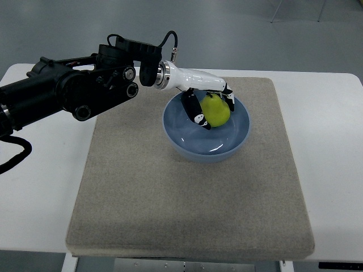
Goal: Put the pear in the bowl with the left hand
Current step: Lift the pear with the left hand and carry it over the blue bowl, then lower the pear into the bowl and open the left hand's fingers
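Left arm (62,90) enters from the pic's left edge, black and bulky w/ cables and joints, reaching across the upper left of the surface (39,187) toward the bowl (207,144). Wrist section turns white past a metal ring, and the left hand (209,102) sits over the bowl's far side, angled down into it. Fingers (195,113) are black w/ white tips, curled around the pear (216,110): one set shows on the pear's left side, another on its upper right, so the hand is closed on the fruit w/ the pear between them. Pear is yellow-green, w/ a small stem end pointing up toward the palm; it sits inside the bowl's outline, in the upper part of the basin. Can't tell if it touches the bowl floor or hangs just above it. Bowl is light blue, round, shallow, w/ a glossy inside showing reflections near its lower rim. It stands upright on a beige mat (187,192), in the mat's upper-right area, near the mat's far edge. Mat is a large fabric rectangle covering most of the white surface, leaving bare white strips at left and right. Nothing else lies on the mat around the bowl. Beyond the surface is grey floor (227,28), w/ thin furniture legs (295,10) at the top right of the pic. A black cable (14,156) loops near the left edge, below the arm.
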You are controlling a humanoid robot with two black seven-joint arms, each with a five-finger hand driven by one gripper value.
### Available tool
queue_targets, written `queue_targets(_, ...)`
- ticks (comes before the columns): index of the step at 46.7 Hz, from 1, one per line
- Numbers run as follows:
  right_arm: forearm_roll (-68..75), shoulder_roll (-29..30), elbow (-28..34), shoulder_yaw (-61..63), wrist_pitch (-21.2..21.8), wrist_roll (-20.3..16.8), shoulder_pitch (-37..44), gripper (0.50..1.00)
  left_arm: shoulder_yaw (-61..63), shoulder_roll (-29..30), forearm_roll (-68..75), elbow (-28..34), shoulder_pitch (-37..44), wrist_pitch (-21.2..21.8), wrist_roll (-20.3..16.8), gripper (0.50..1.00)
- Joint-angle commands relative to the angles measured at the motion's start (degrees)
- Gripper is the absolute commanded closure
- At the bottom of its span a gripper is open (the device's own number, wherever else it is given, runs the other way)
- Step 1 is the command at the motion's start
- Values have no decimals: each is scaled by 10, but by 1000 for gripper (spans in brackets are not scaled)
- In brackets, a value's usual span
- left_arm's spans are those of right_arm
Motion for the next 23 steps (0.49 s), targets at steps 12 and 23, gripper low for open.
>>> queue_targets(12,0,0,0,0,0,0,0,576,13,0,0,0,12,0,0,1000)
queue_targets(23,0,0,0,0,0,0,0,574,12,-2,-7,-1,22,2,0,926)
